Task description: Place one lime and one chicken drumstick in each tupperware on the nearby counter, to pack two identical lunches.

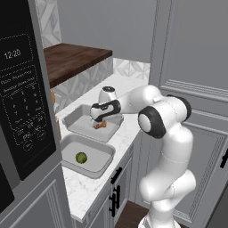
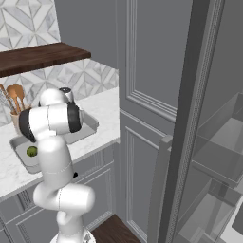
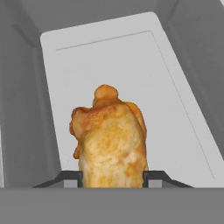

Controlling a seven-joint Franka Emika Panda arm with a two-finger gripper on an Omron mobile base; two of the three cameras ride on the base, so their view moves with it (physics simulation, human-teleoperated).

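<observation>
in the left base view a dark microwave (image 1: 22, 89) with a keypad and clock stands at the far left, and a dark brown wooden top (image 1: 73, 60) sits beyond it. on the white marble counter (image 1: 89, 187) lie 2 grey tupperware trays side by side. the near tray (image 1: 67, 144) holds 1 lime (image 1: 81, 157) on its floor, toward the middle. just beyond it, the far tray (image 1: 75, 120) has the gripper (image 1: 99, 123) lowered into it, with the orange-brown chicken drumstick (image 1: 100, 126) showing at the finger ends, right at the tray floor — whether it touches the floor i cannot tell.

in the hand view the drumstick (image 3: 111, 140) fills the gap between the 2 finger tips (image 3: 72, 178), which press against its sides, so the gripper (image 3: 112, 179) is clamped on the meat. the pale tray floor (image 3: 131, 65) spreads behind it, grey walls rising on each side.

in the right base view a holder with wooden utensils (image 2: 14, 102) stands at the left against the patterned backsplash, the lime (image 2: 32, 151) sits in the near tray (image 2: 21, 159) — partly hidden behind the white arm. to the right stand tall grey cabinet doors (image 2: 142, 118) and, at the far right, an open fridge with shelves (image 2: 223, 156).
</observation>
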